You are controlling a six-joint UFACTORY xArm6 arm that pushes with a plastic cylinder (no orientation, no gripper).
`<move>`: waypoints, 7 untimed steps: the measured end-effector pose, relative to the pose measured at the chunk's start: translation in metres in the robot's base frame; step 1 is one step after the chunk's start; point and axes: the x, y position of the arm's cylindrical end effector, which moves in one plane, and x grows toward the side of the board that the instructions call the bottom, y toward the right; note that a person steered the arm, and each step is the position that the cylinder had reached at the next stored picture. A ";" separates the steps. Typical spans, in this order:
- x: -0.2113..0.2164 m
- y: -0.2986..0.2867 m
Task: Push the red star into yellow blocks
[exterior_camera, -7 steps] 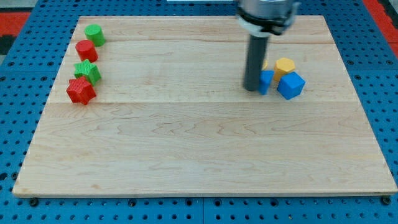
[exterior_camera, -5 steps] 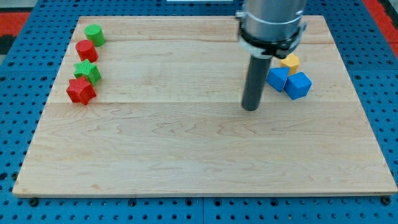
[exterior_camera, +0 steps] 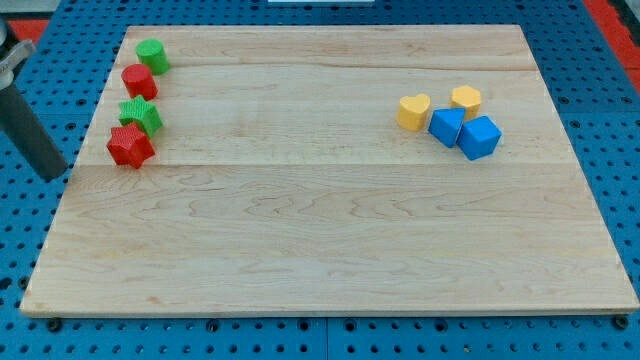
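The red star (exterior_camera: pixel 130 146) lies near the board's left edge, touching the green star (exterior_camera: pixel 141 114) above it. My tip (exterior_camera: pixel 52 175) is off the board at the view's left, a short way left of and slightly below the red star. The yellow heart (exterior_camera: pixel 412 111) and the yellow hexagon-like block (exterior_camera: pixel 465 99) sit far across the board at the view's right.
A red cylinder-like block (exterior_camera: pixel 139 80) and a green cylinder-like block (exterior_camera: pixel 152 55) stand above the stars. Two blue blocks, one (exterior_camera: pixel 446 127) beside the other (exterior_camera: pixel 479 137), touch the yellow ones. The wooden board (exterior_camera: pixel 320 250) rests on a blue pegboard.
My tip has swept from beside the blue and yellow blocks at the right all the way to the left, off the board's left edge. The yellow heart is now uncovered.
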 end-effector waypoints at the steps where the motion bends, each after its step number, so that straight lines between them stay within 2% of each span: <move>1: -0.008 0.001; 3: -0.028 0.003; 5: -0.028 0.164; 6: -0.028 0.212; 7: -0.029 0.217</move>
